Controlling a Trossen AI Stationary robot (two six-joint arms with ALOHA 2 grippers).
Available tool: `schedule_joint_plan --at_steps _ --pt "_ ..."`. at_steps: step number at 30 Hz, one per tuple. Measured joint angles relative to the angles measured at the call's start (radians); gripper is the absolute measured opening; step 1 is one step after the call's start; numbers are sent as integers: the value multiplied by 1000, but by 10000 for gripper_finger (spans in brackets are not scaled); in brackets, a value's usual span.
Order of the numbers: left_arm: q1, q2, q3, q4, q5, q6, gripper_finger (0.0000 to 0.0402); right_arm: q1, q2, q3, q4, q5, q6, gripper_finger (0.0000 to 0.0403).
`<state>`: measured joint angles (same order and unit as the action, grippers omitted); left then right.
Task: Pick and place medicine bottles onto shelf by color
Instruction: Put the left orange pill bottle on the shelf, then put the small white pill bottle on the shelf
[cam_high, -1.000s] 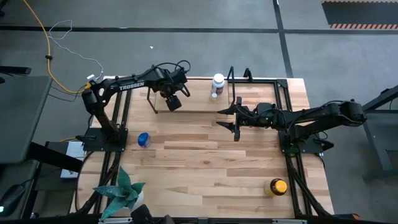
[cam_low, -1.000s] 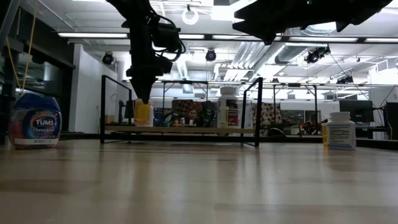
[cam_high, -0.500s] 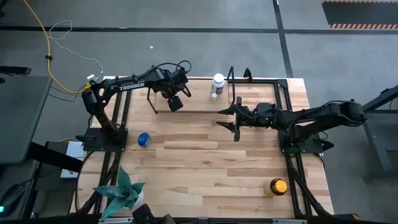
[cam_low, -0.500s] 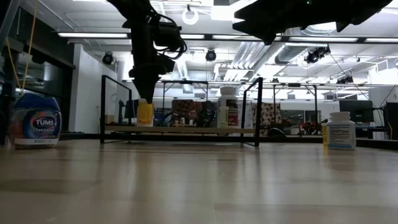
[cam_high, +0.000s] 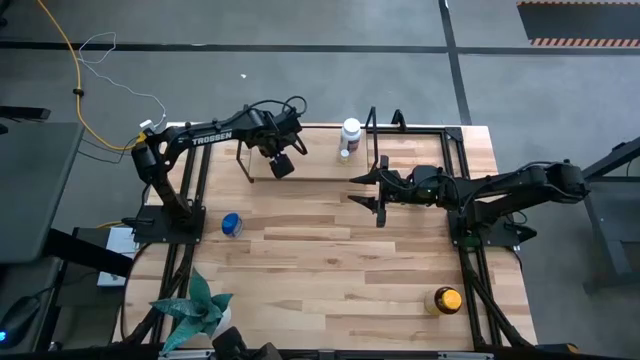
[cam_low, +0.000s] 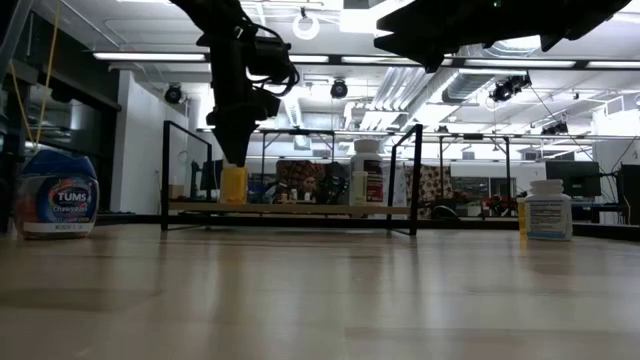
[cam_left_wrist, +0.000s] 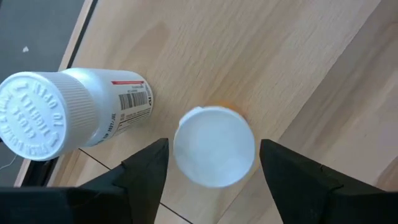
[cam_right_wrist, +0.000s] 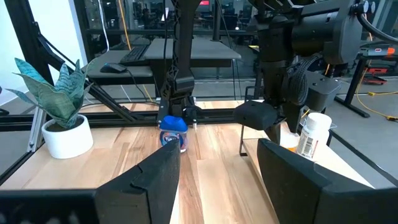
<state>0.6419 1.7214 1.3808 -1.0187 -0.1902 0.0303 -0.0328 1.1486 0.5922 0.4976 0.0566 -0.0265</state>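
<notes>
From above, the left hand (cam_high: 282, 166) hangs over the shelf's (cam_high: 310, 179) left end at about eleven o'clock on the desk (cam_high: 330, 260), hiding whatever sits beneath it; a white bottle (cam_high: 350, 135) stands on the shelf near twelve o'clock. The right hand (cam_high: 378, 191) hovers just right of centre, its fingers spread and holding nothing. A blue Tums bottle (cam_high: 231, 225) stands at nine o'clock, an amber bottle (cam_high: 446, 299) at about five o'clock, and a teal potted plant (cam_high: 195, 308) at seven o'clock. At desk level, the left hand (cam_low: 234, 158) points straight down just above an orange bottle (cam_low: 233, 183) that stands upright on the shelf's (cam_low: 290, 208) wooden floor at its left end, with the white bottle (cam_low: 367, 172) farther right on the same floor, the Tums bottle (cam_low: 58, 194) at the far left and a white-capped bottle (cam_low: 547, 209) at the right. Past the left wrist, the left hand's (cam_left_wrist: 211, 163) fingers stand apart on either side of the orange bottle's white cap (cam_left_wrist: 214, 145), clear of it on both sides, so it grips nothing; the white bottle (cam_left_wrist: 71, 112) stands beside it. Past the right wrist, the right hand (cam_right_wrist: 217, 162) is open and empty, facing the Tums bottle (cam_right_wrist: 173, 132), the plant (cam_right_wrist: 61, 115) and the white bottle (cam_right_wrist: 312, 133).
</notes>
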Motion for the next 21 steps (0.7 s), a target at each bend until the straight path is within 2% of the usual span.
schedule_joint_plan --at_steps 4,12,21 --pt "0 0 0 0 -4 7 260 0 0 0 0 0 0 206" --pt "0 -6 14 -11 -107 -1 264 0 0 0 0 0 0 206" --pt "-42 -112 95 15 -86 -64 264 0 0 0 0 0 0 206"
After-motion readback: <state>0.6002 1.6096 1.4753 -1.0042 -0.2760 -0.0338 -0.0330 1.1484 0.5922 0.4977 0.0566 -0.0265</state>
